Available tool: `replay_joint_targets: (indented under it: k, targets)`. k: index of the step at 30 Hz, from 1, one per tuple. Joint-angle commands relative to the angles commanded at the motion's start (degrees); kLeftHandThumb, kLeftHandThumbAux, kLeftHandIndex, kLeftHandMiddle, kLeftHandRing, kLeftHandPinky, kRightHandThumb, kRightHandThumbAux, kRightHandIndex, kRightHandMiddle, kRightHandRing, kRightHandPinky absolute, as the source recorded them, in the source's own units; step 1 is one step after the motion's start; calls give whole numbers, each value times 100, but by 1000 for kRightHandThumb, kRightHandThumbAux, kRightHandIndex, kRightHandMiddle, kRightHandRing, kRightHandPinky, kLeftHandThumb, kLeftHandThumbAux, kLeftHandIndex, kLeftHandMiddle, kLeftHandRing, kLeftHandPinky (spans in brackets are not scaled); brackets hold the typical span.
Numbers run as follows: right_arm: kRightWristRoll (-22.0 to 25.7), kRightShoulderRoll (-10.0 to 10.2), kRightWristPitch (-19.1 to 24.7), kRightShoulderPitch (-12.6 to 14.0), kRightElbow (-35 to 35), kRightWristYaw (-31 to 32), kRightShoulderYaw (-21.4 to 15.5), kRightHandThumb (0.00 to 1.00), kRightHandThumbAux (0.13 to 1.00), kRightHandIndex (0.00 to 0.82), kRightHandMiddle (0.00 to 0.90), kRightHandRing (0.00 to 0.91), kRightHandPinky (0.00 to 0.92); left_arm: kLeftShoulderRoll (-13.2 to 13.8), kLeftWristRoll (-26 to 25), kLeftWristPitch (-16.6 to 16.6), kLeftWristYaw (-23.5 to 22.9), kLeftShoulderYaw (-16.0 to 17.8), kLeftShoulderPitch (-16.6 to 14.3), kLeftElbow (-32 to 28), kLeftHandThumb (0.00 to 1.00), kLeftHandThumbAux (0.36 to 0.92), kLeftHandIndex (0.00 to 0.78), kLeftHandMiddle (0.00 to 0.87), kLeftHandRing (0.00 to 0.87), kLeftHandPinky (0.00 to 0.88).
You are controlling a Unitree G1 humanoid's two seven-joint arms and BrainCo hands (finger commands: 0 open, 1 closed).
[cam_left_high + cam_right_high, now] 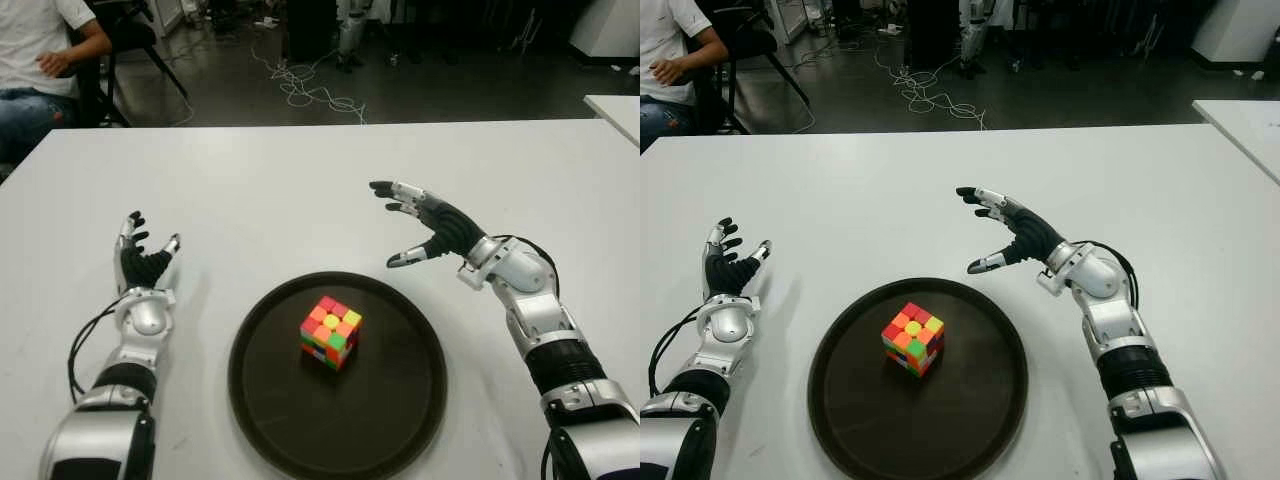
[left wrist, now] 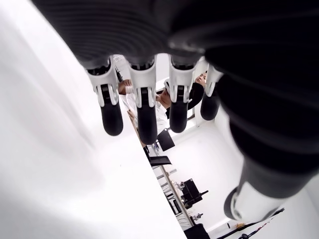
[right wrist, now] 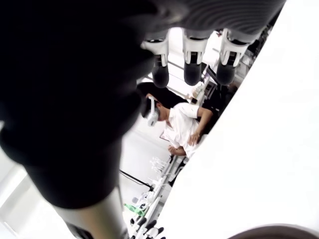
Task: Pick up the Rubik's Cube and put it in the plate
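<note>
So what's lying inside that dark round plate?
Only the Rubik's Cube, sitting near the middle of the plate. Both hands are open and outside it: the right hand just behind its rim, the left hand off to its left.

Both arms are silver metal with black ribbed bands at the forearm and rounded silver wrist housings. The left hand [image 1: 143, 262] and right hand [image 1: 432, 226] have black ribbed palms, silver finger segments and black rubbery fingertips [image 2: 111, 118]. A black cable loops beside each wrist.
</note>
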Motion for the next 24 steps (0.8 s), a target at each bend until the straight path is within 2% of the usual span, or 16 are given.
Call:
replay_joint_targets:
  k: [3, 5, 8, 10, 13, 15, 18, 21, 24]
  targets:
    - [106, -33, 92, 77, -246, 184, 41, 4, 942, 56, 68, 43, 73, 4, 16, -5, 4, -16, 1, -6, 177, 727, 101, 167, 172, 204]
    - [318, -28, 369, 141, -700, 444, 102, 3, 939, 56, 69, 46, 77, 0, 25, -14, 16, -23, -4, 0, 187, 729, 105, 174, 185, 228]
    - [788, -68, 587, 12, -751, 1199, 136, 0, 925, 57, 71, 50, 81, -5, 14, -34, 13, -16, -5, 9, 196, 729, 110, 185, 204, 253]
    - [924, -80, 686, -19, -797, 1430, 136, 0, 914, 59, 74, 53, 83, -5, 3, -38, 3, -9, -2, 8, 194, 726, 110, 191, 216, 270]
    - [1018, -83, 758, -28, -803, 1609, 108, 0, 907, 65, 82, 61, 94, -6, -16, -46, -13, 1, 5, 3, 189, 718, 107, 183, 204, 232]
    - [1035, -93, 793, -26, -791, 1649, 76, 0, 908, 69, 86, 63, 99, -10, -33, -57, -30, 12, 9, -1, 188, 715, 105, 173, 190, 211]
    - [957, -100, 602, -87, -267, 1527, -79, 0, 908, 71, 85, 59, 92, -11, -36, -76, -32, 17, 12, -1, 181, 722, 103, 159, 170, 188]
    - [928, -57, 537, -143, -51, 1381, -174, 0, 912, 71, 78, 52, 83, -6, -13, -79, -13, 5, 15, 3, 173, 729, 103, 157, 166, 189]
    - [776, -16, 410, -327, 294, 859, -373, 0, 922, 69, 62, 37, 61, 8, 27, -83, 29, -21, 11, 21, 173, 730, 107, 167, 180, 212]
